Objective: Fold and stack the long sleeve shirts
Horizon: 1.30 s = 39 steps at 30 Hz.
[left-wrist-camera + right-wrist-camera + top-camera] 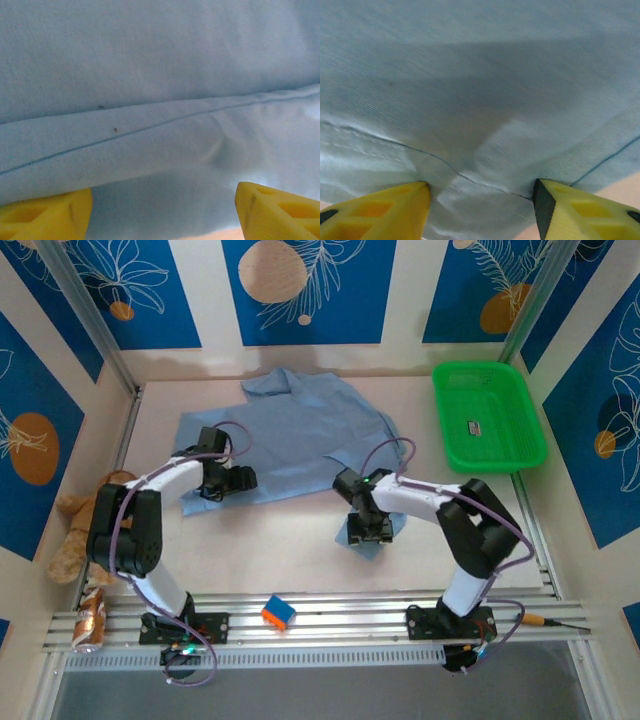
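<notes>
The light blue shirt [300,430] lies spread and unfolded across the far middle of the table [300,570]. Its collar end points to the right and one sleeve trails toward the near right. The left gripper [240,480] sits at the shirt's near-left hem. In its wrist view the jaws stand wide, with the stitched hem lying across the gap and nothing pinched. The right gripper [368,530] is down on the end of the trailing sleeve. Its yellow fingers [375,210] stand moderately apart, with cloth puckered between them but not clamped.

The main risk is a poor bite. The fabric is thin, so closing jaws may catch only the top layer or a sliver of hem, and that would likely slip free partway through a fold. If one side grips and the other does not, pulling would probably drag the whole shirt along the table and bunch it instead of folding it. Uneven lifting by the two arms would likely twist the cloth and leave a skewed crease. A wide sweep to the right could push fabric against the green basket [440,405], which stands near the shirt's right side.
</notes>
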Each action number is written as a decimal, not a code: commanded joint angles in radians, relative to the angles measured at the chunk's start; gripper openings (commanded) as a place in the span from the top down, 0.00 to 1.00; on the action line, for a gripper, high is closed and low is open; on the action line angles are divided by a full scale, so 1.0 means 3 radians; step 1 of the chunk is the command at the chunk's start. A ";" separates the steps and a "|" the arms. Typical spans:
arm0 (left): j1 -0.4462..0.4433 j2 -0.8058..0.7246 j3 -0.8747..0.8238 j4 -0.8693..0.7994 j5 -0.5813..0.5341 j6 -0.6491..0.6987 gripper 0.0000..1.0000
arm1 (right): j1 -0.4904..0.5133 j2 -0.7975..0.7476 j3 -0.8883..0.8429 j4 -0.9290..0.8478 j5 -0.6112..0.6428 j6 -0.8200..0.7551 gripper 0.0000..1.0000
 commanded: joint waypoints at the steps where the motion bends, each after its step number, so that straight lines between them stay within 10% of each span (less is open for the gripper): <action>1: 0.0053 0.0056 -0.0101 0.0159 -0.0150 -0.0005 0.21 | 0.0072 0.0264 0.0118 -0.0205 0.0465 0.0192 0.51; 8: 0.0064 0.0093 -0.0236 0.0209 -0.0056 0.0098 0.12 | 0.0119 0.0321 0.0565 -0.0699 0.1267 0.0186 0.85; 18: 0.0067 0.0137 -0.0287 0.0151 -0.0083 0.0093 0.04 | 0.0061 -0.0082 0.1533 -0.0569 0.2179 -0.0979 1.00; 39: 0.0061 0.0021 -0.0552 0.0262 0.0115 0.0021 0.04 | -0.0307 0.0970 0.3033 0.0881 0.0556 -0.2578 1.00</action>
